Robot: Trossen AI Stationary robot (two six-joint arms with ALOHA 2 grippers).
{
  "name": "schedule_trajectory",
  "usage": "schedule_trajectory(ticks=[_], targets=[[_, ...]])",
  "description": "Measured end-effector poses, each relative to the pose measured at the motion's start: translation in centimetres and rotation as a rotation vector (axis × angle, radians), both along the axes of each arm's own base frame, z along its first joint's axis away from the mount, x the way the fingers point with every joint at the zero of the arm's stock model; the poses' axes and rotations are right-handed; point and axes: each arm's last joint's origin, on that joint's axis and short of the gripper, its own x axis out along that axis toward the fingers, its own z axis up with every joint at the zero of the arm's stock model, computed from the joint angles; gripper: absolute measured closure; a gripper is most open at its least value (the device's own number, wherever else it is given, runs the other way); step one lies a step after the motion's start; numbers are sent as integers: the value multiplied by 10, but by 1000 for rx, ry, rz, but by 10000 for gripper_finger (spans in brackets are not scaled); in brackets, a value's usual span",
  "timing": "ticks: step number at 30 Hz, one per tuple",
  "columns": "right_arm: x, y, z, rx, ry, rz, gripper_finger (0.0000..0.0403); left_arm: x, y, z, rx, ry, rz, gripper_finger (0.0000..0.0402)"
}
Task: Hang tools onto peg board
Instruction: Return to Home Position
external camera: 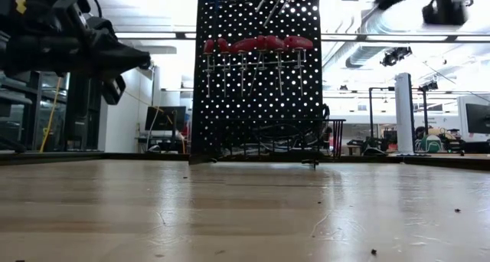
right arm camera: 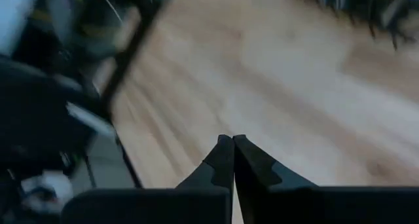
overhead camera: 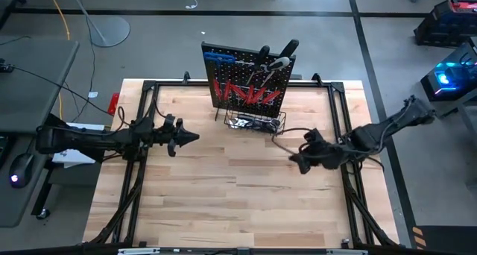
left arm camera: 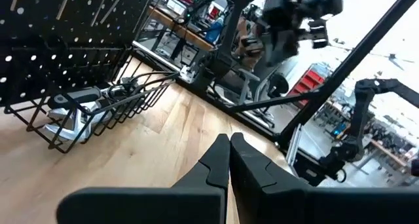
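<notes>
The black peg board stands upright at the table's far middle. Red-handled screwdrivers hang in a row on it, blue hex keys at its upper left, pliers at its top. Its wire basket holds silver tools. My left gripper is shut and empty, above the table left of the board. My right gripper is shut and empty, above the table right of the basket.
A black tubular frame runs along the table's edges. A thin black cable loops out from my right arm near the basket. Bare wood lies between the arms toward the near edge.
</notes>
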Motion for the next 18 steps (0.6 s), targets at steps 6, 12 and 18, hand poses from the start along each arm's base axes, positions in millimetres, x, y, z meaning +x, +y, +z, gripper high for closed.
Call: schedule_trajectory(ticks=[6,12,18], targets=[[-9,-51,-50,-181,-314,-115,403,0,0,-1,18,9,1,401],[-20,-89,-90,-202,-583,14,403,0,0,-1,15,9,1,401],[-31,-90,-124,-295,-544,117,403,0,0,-1,14,12,3,401]])
